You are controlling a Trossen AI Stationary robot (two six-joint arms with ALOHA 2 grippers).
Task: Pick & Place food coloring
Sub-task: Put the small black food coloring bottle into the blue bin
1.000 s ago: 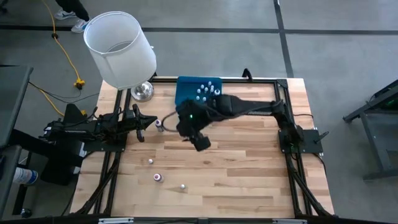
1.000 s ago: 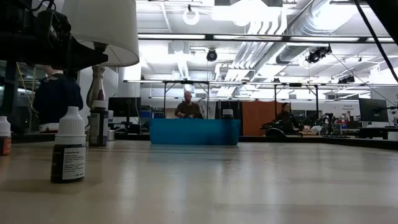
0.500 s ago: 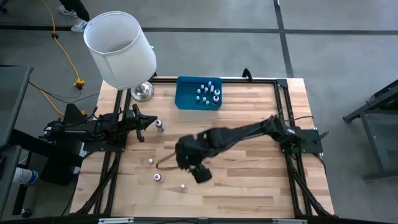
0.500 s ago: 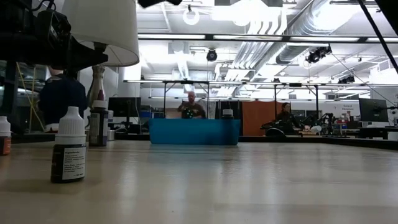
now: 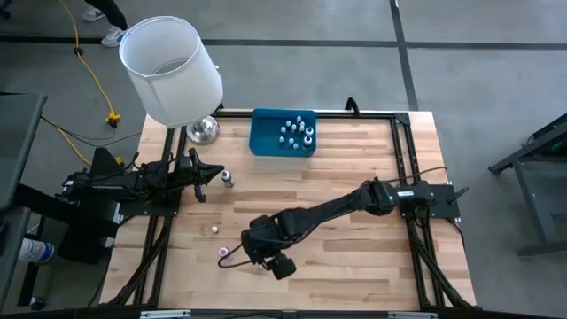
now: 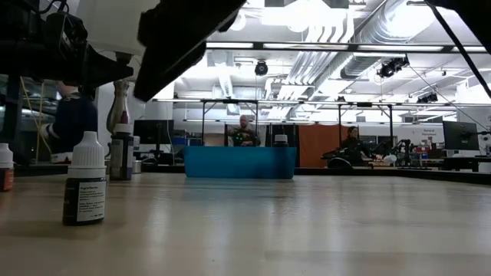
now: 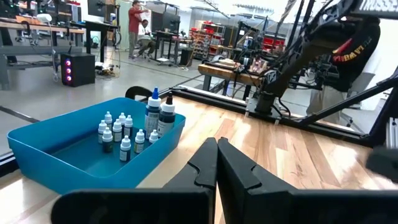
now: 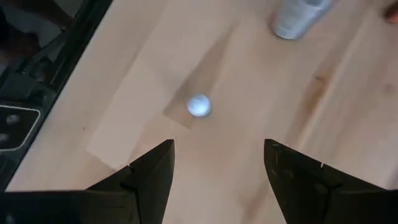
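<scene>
Food coloring bottle (image 8: 198, 106) - one small white-capped dropper - stands on the bare wood of the table (image 5: 354, 257), just ahead of the right pincer (image 8: 217, 155). It is a little toward one finger (image 8: 155, 171) rather than square in the gap. Only the round cap shows from the wrist. The bottle is therefore upright, its long axis running straight down the line along which the pincer looks.

The pincer's fingers are spread wide and hold nothing. From above, the right pincer (image 5: 262, 250) hangs over the near left part of the table and covers whatever is directly under it. I judge this bottle to be the one it is going for.

A second bottle (image 8: 298, 15) sits farther ahead of the fingers and off to the other side. Two more loose bottles, a white-capped one (image 5: 214, 229) and a purplish one (image 5: 224, 253), show just beyond the pincer, on the side away from its arm. I cannot match either of them surely to the wrist picture.

The blue tray (image 5: 283, 133), with its cluster of bottles, lies well behind the pincer at the far edge. The left pincer (image 5: 208, 175) waits pressed shut at the left side - farther from the target than the right.

The coming move likely calls for a small shift forward to centre the cap, then a straight descent.
</scene>
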